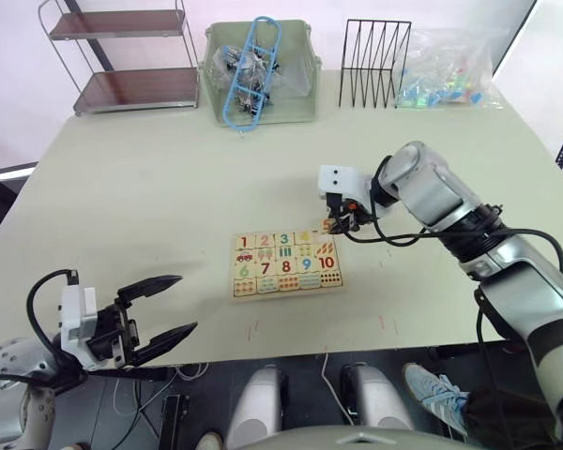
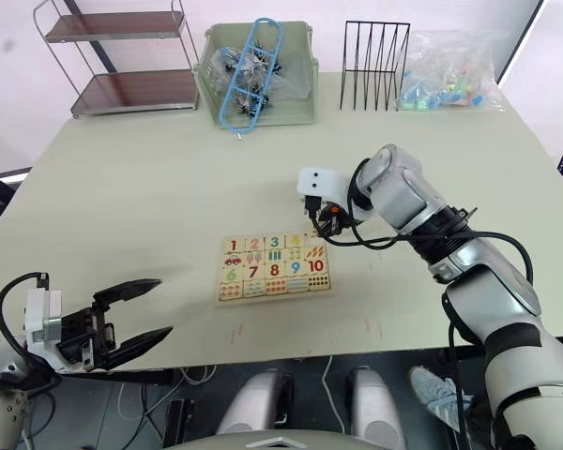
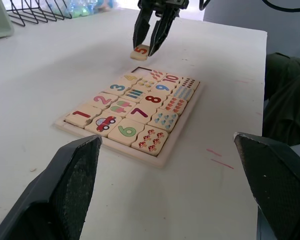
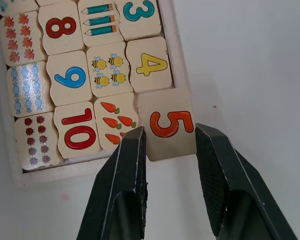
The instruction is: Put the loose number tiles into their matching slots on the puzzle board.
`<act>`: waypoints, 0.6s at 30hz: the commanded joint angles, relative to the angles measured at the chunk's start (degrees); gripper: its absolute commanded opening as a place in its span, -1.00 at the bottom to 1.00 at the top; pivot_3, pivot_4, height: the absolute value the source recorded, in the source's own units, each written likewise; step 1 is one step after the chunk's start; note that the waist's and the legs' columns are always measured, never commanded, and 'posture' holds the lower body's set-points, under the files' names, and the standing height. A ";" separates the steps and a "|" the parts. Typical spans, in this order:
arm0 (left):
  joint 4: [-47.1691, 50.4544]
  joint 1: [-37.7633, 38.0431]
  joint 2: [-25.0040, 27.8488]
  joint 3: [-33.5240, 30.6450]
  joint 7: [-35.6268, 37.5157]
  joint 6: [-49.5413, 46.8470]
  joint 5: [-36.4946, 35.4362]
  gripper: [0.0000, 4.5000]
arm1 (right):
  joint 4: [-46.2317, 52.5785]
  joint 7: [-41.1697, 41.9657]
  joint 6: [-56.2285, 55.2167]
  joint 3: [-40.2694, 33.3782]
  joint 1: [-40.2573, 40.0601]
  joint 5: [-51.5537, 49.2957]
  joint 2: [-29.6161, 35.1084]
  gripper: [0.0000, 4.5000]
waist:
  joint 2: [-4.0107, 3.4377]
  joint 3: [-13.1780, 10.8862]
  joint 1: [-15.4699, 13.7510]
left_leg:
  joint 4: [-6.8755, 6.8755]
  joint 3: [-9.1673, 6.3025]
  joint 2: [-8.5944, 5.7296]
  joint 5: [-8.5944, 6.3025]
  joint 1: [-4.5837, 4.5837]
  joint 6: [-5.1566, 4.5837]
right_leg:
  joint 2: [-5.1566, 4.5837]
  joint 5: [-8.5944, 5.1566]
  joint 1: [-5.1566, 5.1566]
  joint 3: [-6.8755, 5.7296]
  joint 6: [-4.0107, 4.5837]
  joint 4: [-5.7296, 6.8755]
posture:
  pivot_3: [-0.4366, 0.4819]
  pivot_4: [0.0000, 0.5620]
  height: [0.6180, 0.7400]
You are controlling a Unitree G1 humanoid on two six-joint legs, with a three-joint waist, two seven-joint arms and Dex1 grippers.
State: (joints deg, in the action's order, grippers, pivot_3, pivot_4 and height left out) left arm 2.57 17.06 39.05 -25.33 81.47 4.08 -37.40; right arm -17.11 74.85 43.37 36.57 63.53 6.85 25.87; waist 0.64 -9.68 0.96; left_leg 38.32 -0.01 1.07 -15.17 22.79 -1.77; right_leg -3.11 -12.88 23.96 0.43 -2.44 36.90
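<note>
right hand point(image 4: 170, 145) gripping tile 5 point(image 4: 169, 123) over board's point(image 3: 160, 159) empty corner slot point(image 3: 141, 70), lining up insertion | left hand point(image 1: 164, 306) idling wide open near table's point(image 1: 150, 169) front-left edge, staying clear

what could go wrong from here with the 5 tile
1. The 5 tile sits between the right gripper's fingers above the board's far corner, overlapping the rim; lowered like this it may catch on the rim instead of dropping into the empty slot.
2. It is close to the 4 tile and carrot tile; pushing down could knock those out of place.
</note>
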 commanded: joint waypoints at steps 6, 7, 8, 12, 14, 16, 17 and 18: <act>0.79 0.78 -0.50 -1.61 0.00 1.72 -0.70 1.00 | -2.49 -0.66 -0.57 1.23 1.93 2.38 -2.30 -0.61 | -0.01 0.00 0.14 | -0.01 -0.01 0.00 0.00 0.00 0.00 | 0.01 0.00 0.00 -0.01 0.00 0.00 | -0.05 -0.47 1.00; 0.79 0.82 -0.58 -1.62 -0.06 1.79 -0.72 1.00 | -2.70 -0.87 -0.62 1.15 1.89 2.46 -2.60 -0.61 | -0.01 0.00 0.14 | -0.01 0.00 0.00 0.00 0.00 0.00 | 0.01 0.00 0.00 -0.01 0.00 0.00 | -0.05 -0.47 1.00; 0.78 0.86 -0.63 -1.61 -0.11 1.85 -0.74 1.00 | -2.86 -1.01 -0.67 1.11 1.84 2.53 -2.83 -0.61 | -0.01 0.00 0.14 | -0.01 0.00 0.00 0.00 0.00 0.00 | 0.01 0.00 0.00 -0.01 0.00 0.00 | -0.05 -0.47 1.00; 0.49 0.92 -0.72 -1.59 -0.14 2.10 -0.82 1.00 | -2.88 -0.89 -0.90 1.31 1.45 2.78 -3.30 -0.61 | -0.01 -0.01 0.17 | -0.01 -0.01 0.00 0.00 0.00 0.00 | 0.01 0.00 0.00 -0.01 0.00 0.00 | -0.05 -0.47 1.00; 0.41 1.00 -0.75 -1.63 -0.16 2.22 -0.88 1.00 | -2.63 -0.83 -0.89 1.35 1.21 2.86 -3.39 -0.61 | -0.01 -0.01 0.18 | -0.01 -0.02 0.00 0.00 0.00 0.00 | 0.01 0.00 0.00 -0.02 0.00 0.00 | -0.05 -0.47 1.00; 0.36 1.11 -0.78 -1.67 -0.14 2.32 -0.90 1.00 | -2.38 -0.82 -0.92 1.36 0.99 2.92 -3.48 -0.61 | -0.01 -0.01 0.18 | -0.01 -0.01 0.00 0.00 0.00 0.00 | 0.01 0.00 0.00 -0.02 0.00 0.00 | -0.05 -0.47 1.00; 0.37 1.18 -0.80 -1.68 -0.13 2.35 -0.91 1.00 | -2.25 -0.82 -1.04 1.35 0.88 2.94 -3.52 -0.61 | -0.01 -0.01 0.18 | -0.01 -0.01 0.00 0.00 0.00 0.00 | 0.01 0.00 0.00 -0.02 0.00 0.00 | -0.05 -0.47 1.00; 0.40 1.26 -0.82 -1.70 -0.12 2.37 -0.95 1.00 | -2.07 -0.82 -1.08 1.37 0.76 2.95 -3.54 -0.61 | -0.01 -0.01 0.18 | -0.01 -0.01 0.00 0.00 0.00 0.00 | 0.01 0.00 0.00 -0.02 0.00 0.00 | -0.05 -0.47 1.00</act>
State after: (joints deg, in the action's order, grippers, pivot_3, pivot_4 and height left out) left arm 2.57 17.95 38.37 -25.35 81.37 5.55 -37.39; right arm -21.15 73.83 42.73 38.23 63.89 9.72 22.31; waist 0.62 -9.69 1.15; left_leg 38.31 -0.03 1.07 -15.17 22.80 -1.77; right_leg -3.10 -12.88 23.96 0.41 -2.44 36.90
